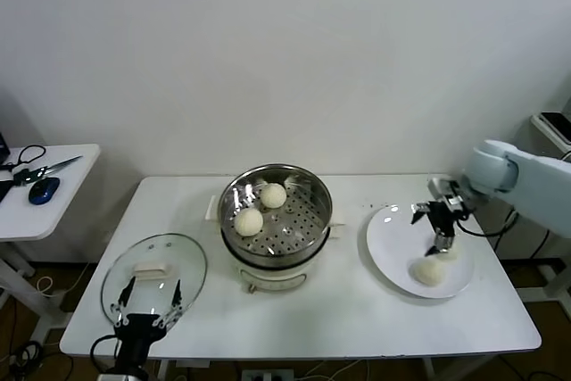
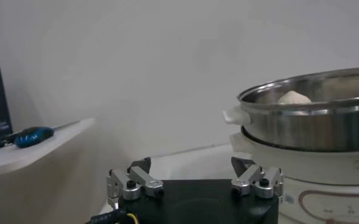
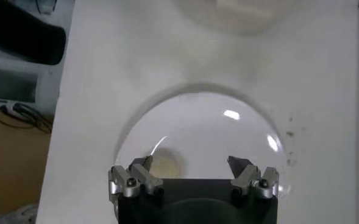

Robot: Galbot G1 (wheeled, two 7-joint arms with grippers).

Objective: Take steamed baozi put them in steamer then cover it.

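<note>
Two baozi (image 1: 259, 208) sit in the steamer (image 1: 276, 213); right gripper (image 1: 441, 240), fingers spread, hovers over the plate (image 1: 393, 256)'s remaining buns (image 1: 429, 271); cover (image 1: 153, 277) waits beside the idle, spread left gripper (image 1: 150, 306).

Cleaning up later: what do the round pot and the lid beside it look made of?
The round shiny steamer pot looks like polished stainless steel: mirror-like wall, perforated tray. The round clear lid looks like glass with a metal rim; its cream handle is probably plastic.
</note>
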